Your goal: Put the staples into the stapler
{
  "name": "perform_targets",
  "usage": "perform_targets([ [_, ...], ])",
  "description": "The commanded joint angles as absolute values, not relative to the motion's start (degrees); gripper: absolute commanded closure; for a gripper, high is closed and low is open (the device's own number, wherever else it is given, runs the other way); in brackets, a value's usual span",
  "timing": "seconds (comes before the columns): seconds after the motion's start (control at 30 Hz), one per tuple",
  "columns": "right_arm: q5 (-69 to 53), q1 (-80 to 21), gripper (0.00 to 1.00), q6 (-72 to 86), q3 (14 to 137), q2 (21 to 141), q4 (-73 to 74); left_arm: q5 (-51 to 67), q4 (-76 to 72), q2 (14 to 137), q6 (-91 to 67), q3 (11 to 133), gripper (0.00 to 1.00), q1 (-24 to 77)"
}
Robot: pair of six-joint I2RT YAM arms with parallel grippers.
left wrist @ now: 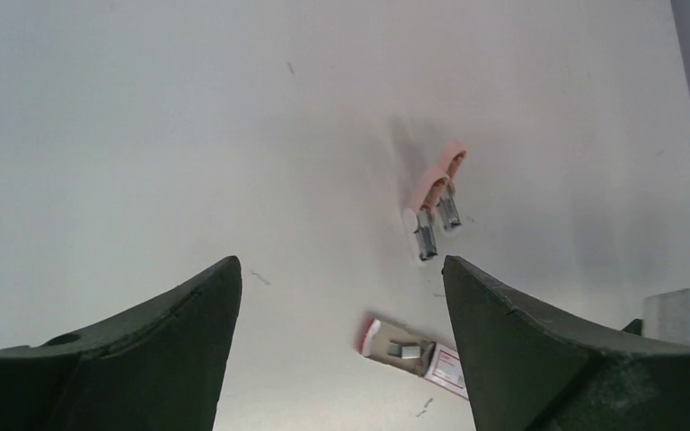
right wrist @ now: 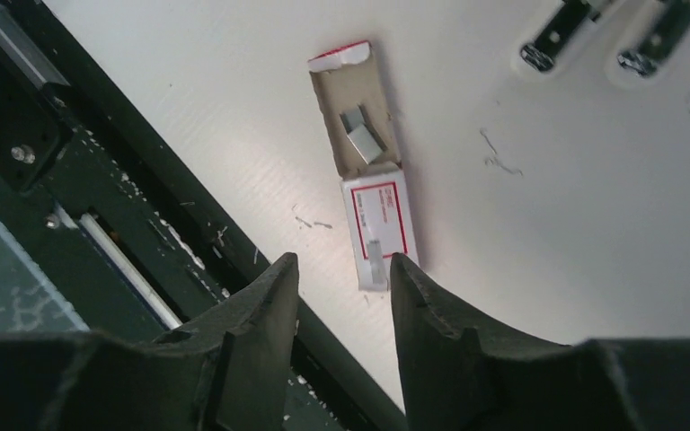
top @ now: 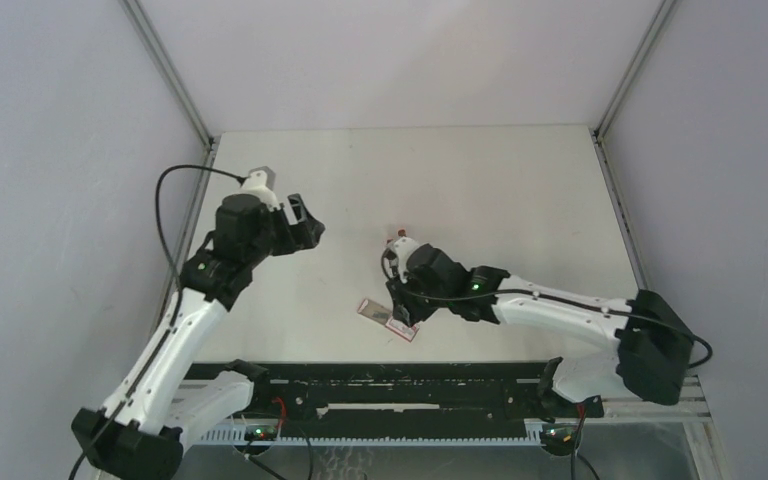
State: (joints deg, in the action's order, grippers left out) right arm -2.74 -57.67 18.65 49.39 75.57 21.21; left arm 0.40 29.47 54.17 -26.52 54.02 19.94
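The staples' pack (right wrist: 377,220) lies open near the table's front edge: a red-and-white sleeve with its cardboard tray (right wrist: 350,99) pulled out. A short strip of staples (right wrist: 360,136) lies in the tray. The pack also shows in the top view (top: 388,320) and the left wrist view (left wrist: 413,350). The pink stapler (left wrist: 436,193) lies swung open beyond it, metal channels showing; only its ends show in the right wrist view (right wrist: 557,36). My right gripper (right wrist: 341,265) hangs just above the pack's near end, jaws partly open and empty. My left gripper (left wrist: 341,265) is wide open, raised at the left (top: 305,225).
A black rail (top: 390,385) runs along the table's front edge, right beside the pack, and shows in the right wrist view (right wrist: 99,206). A few loose bent staples (right wrist: 494,160) lie on the white table (top: 480,180). Grey walls close off three sides.
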Motion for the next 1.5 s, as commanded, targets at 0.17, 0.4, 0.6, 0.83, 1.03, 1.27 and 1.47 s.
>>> perform_targets([
  [0.17,1.64,-60.92,0.68,6.43,65.40,92.99,22.41,-12.76,31.28,42.77,-14.24,54.82,0.12,16.93],
  [0.4,1.52,-61.60,0.76,0.04,69.98,101.46,25.11,-18.16,32.51,41.21,-12.61,53.09,0.11,16.47],
  [0.6,2.82,-62.30,0.75,-2.96,70.05,103.01,26.55,-18.97,32.54,41.06,-12.65,53.20,0.11,16.30],
  [0.83,1.74,-62.79,0.72,-5.57,70.00,103.89,26.36,-19.07,32.68,41.06,-13.02,53.09,0.11,16.16],
  [1.03,1.12,-63.06,0.69,-6.99,70.05,103.97,25.56,-18.95,32.61,41.68,-12.82,53.13,0.11,15.85],
  [1.27,-0.27,-63.10,0.71,-8.13,70.05,104.66,25.03,-18.47,32.65,42.31,-12.72,53.18,0.11,15.72],
  [1.47,-0.55,-63.29,0.73,-8.74,70.40,105.85,25.13,-18.17,32.60,42.49,-12.74,53.25,0.11,15.48],
])
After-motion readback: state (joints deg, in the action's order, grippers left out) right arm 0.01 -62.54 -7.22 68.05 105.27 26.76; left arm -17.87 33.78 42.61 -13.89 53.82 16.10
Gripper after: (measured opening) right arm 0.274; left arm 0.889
